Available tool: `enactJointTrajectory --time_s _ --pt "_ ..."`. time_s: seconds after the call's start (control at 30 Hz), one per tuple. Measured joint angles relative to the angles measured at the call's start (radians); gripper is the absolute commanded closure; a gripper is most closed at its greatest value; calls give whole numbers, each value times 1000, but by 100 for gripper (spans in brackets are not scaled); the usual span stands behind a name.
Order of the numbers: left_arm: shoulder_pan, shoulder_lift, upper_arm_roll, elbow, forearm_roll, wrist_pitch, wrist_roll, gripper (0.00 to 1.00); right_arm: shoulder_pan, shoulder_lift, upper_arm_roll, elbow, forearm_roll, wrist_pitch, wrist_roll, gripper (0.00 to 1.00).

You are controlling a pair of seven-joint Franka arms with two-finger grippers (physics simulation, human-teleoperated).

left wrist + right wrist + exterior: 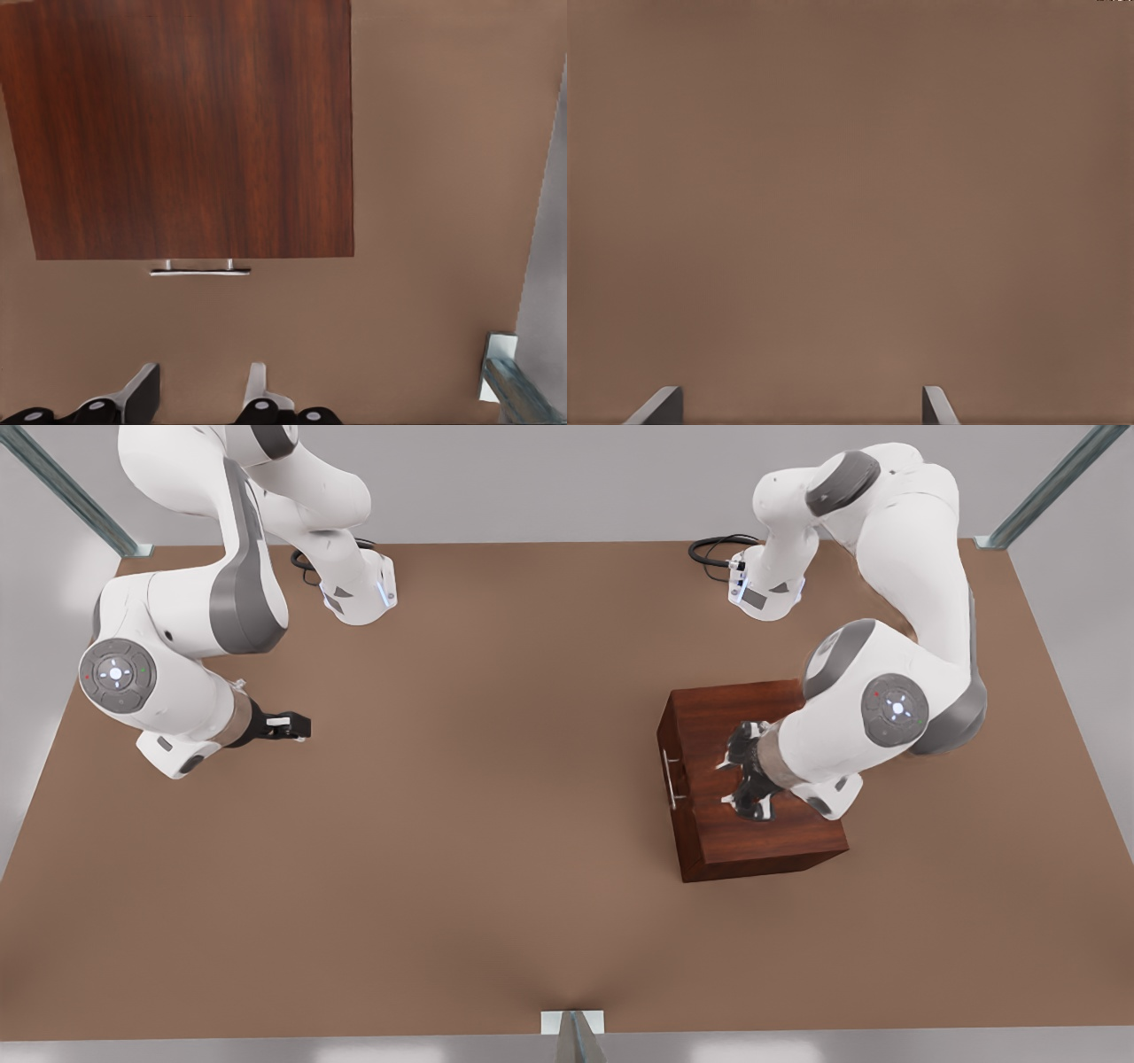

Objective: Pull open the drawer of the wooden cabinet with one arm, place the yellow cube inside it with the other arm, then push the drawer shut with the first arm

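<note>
The wooden cabinet (753,779) stands on the table at the front view's right, and its flat top (186,133) lies below my left wrist camera. Its drawer (665,731) faces the front view's left and sits flush with the cabinet front. The silver bar handle (673,779) (199,270) sticks out from it. My left gripper (744,772) (199,390) hovers open above the cabinet top, just behind the handle, holding nothing. Far off at the front view's left, my right gripper (297,726) (797,403) hangs wide open over bare table. The yellow cube is out of view.
The brown table (496,797) stretches wide between the two arms. Metal frame posts stand at the corners (1001,536) and at the near edge (574,1027) (509,372). Both arm bases with black cables sit along the far edge.
</note>
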Motion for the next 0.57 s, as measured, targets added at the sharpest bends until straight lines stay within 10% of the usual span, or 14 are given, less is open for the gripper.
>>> enactJointTrajectory --time_s 0.17,0.57 --pt "-198 -433 622 -439 -133 -39 525 0 -1 -4 0 3 0 0 -2 0" --pt "-230 -494 650 -479 -238 -122 1334 0 -9 -9 -1 5 7 1 -15 0"
